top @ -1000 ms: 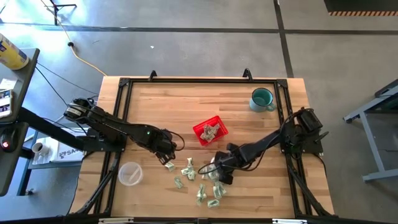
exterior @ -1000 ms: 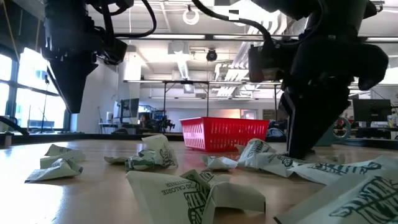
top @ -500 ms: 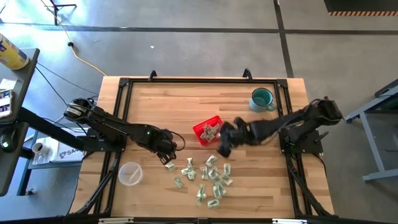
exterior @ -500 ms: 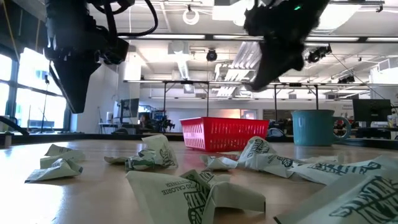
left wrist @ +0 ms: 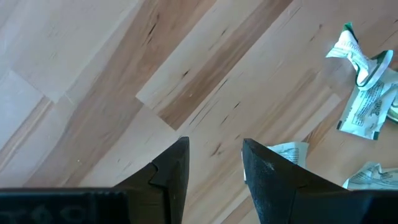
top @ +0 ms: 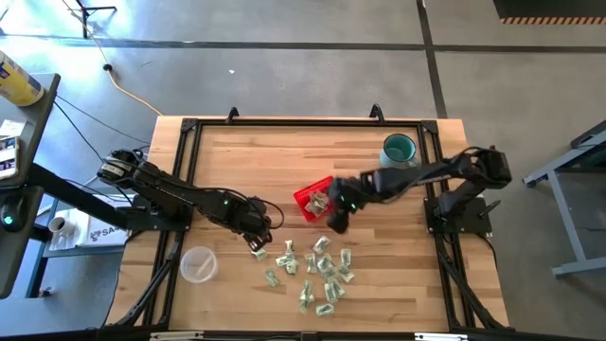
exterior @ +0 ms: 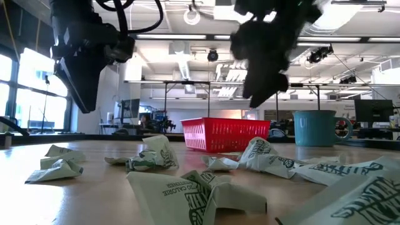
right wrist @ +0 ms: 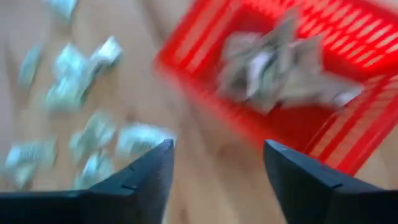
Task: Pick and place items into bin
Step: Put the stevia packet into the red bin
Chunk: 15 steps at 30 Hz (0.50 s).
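The red bin point(top: 309, 194) stands mid-table with several pale green wrapped items point(right wrist: 273, 68) lying inside it. More of the items point(top: 317, 270) lie loose on the wood nearer the front edge. My right gripper point(top: 334, 213) hangs open in the air just off the bin's right near corner, with nothing between its fingers point(right wrist: 217, 149). My left gripper point(top: 258, 225) hovers open above bare wood at the left end of the loose items, also with nothing between its fingers point(left wrist: 214, 146); one item point(left wrist: 286, 152) lies just beside one of its fingers.
A teal mug point(top: 400, 150) stands at the far right. A clear plastic cup point(top: 199, 263) stands near the front left. The black frame point(top: 303, 121) rims the table. In the low view the bin point(exterior: 225, 134) sits behind the crumpled items point(exterior: 150, 156).
My right gripper has risen off the heap of loose items and swung toward the far edge, ending beside the red bin. My left gripper has shifted slightly to the right. The loose items have not visibly shifted.
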Available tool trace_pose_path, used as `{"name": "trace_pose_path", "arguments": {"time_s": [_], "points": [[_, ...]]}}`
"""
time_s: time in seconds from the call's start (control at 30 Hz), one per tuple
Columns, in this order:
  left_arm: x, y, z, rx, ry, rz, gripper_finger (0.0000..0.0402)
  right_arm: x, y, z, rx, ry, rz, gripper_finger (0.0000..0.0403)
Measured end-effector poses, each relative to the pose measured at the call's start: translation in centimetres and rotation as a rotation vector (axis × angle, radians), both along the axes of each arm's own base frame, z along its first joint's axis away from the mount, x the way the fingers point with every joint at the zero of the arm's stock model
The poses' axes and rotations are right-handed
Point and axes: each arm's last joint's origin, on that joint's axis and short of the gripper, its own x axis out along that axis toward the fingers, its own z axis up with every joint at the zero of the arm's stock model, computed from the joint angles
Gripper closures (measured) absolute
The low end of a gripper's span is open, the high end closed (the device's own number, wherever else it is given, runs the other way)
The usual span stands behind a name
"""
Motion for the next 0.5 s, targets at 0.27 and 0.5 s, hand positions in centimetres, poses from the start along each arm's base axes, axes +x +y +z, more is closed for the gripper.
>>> {"name": "trace_pose_path", "arguments": {"time_s": [0.27, 0.5], "points": [[0.0, 0.0, 0.0, 0.005, 0.001, -0.004, 0.0218, -3.3, 7.5, -1.6, -0.091, 0.151, 0.121, 0.0132], [0.0, 0.0, 0.0, 0.013, 0.010, -0.054, 0.0218, -4.6, 11.6, -3.6, -0.356, 0.123, 0.523, 0.0132]]}}
